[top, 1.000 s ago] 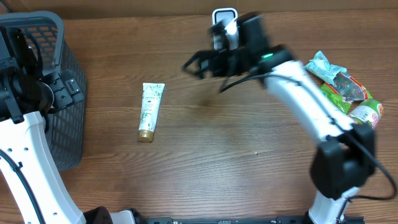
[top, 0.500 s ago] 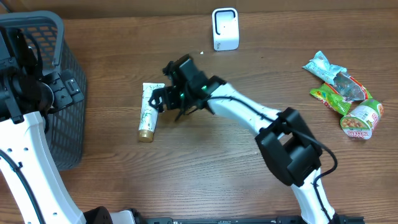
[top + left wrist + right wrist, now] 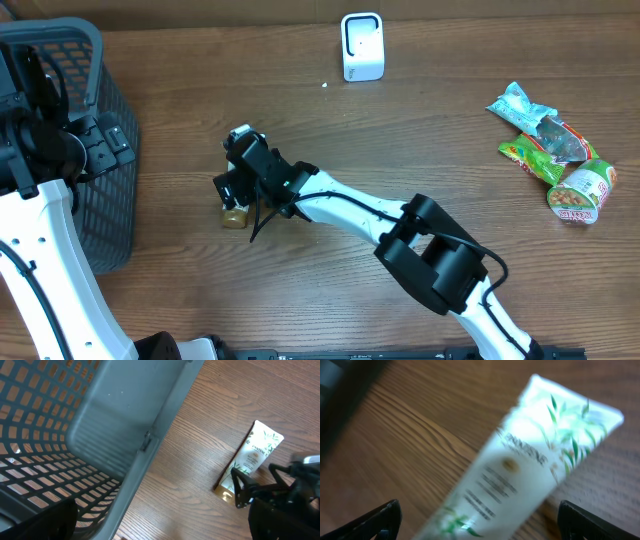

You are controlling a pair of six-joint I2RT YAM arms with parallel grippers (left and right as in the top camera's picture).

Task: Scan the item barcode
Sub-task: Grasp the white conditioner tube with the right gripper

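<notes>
Item: a white tube (image 3: pixel 254 455) printed with green leaves and a gold cap lies flat on the wooden tabletop (image 3: pixel 400 130), left of centre in the overhead view, free of any grip; most of it is covered there by the right arm.
Right gripper (image 3: pixel 235 175): it hangs directly over the tube, jaws spread wide; in the right wrist view the two dark tips sit at the lower left and lower right corners with the tube (image 3: pixel 520 480) running between them, so the jaws straddle it, ready to close across its width.
Contact: none that I can see; the tube looks untouched and the wrist picture is blurred.
Left gripper: jaws spread; the arm stays parked at the left edge beside the grey basket (image 3: pixel 60 60), which fills the upper left of the left wrist view, likely to keep out of the way.
Scanner (image 3: pixel 361 46): a small white unit stands at the top centre of the overhead view, well apart from the tube, so the item must be lifted and carried up to it.
Other goods: snack packets (image 3: pixel 550 150) lie at the right edge, well apart from the work.
Step, as I judge: lining up for the pick; scanning not yet begun.
</notes>
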